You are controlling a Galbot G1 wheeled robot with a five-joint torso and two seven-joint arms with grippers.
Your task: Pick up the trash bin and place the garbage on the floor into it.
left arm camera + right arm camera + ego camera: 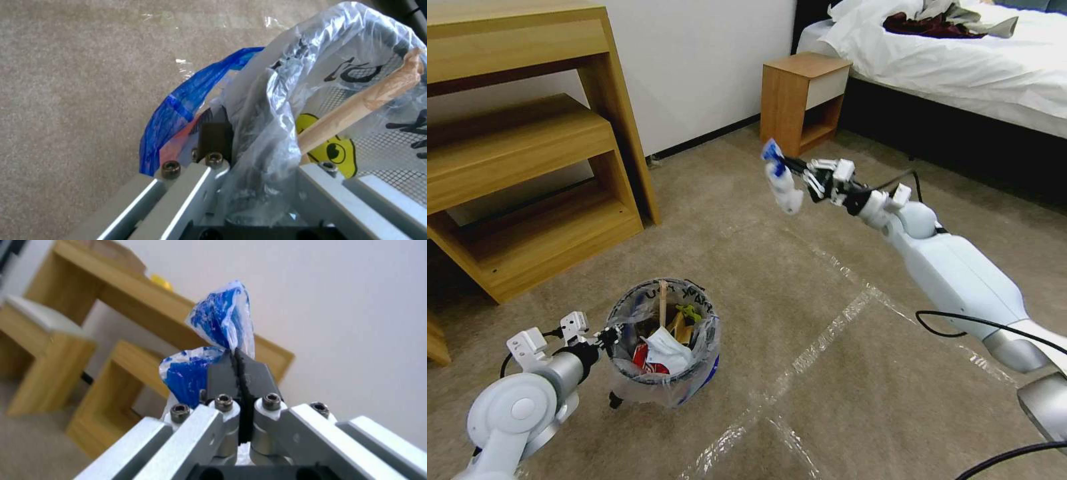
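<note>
step: carrying one piece of garbage to the trash bin [664, 347], judged well along (bin already crowded with litter).
right gripper [790, 165]: raised over the floor [800, 293], well apart from the bin; fingers [256, 373] pressed together on the white-blue plastic wrapper, which hangs from its crumpled blue end.
left gripper [608, 337]: low, at the bin's left rim; fingers [216, 136] clamped on the rim and clear bag liner [276, 110].
bin contents: wooden stick [662, 301], white tissue, red can.
next move: likely needs the wrapper brought over the bin's mouth before letting go.
</note>
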